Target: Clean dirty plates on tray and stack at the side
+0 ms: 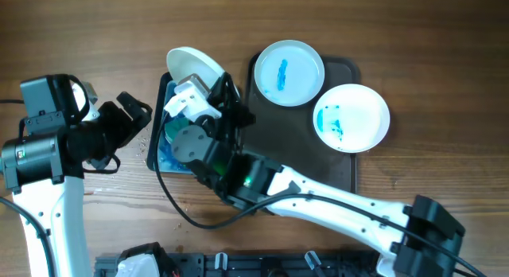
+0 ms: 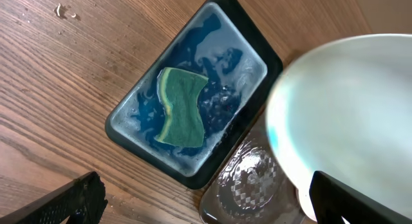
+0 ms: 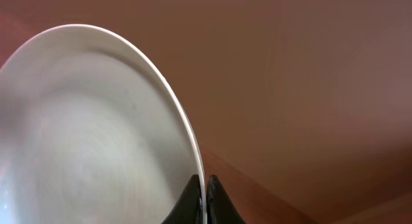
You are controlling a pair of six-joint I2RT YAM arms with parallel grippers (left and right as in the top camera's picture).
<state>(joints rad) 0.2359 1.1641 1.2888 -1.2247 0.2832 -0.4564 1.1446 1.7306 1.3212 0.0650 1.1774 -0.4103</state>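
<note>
1. Your right gripper point(image 3: 205, 197) is clamped on the rim of one plate point(image 1: 193, 68) and holds it tilted over the far end of the blue tub point(image 2: 119, 121). So the first plate is at the washing step, not finished.
2. You cannot tell from these views whether that plate is clean; the side seen from above looks white.
3. Your left gripper point(image 1: 126, 130) hovers beside the tub with its jaws wide apart, holding nothing. The sponge point(image 2: 182, 108) lies in the soapy blue water, not picked up.
4. The second plate point(image 1: 288, 72) and the third plate point(image 1: 351, 116) sit on the tray point(image 1: 342, 165), both smeared blue — neither looks cleaned.
5. No stack shows on the table point(image 1: 79, 30) beside the tray, so I judge all three plates remain to be stacked — you are early in the job.
</note>
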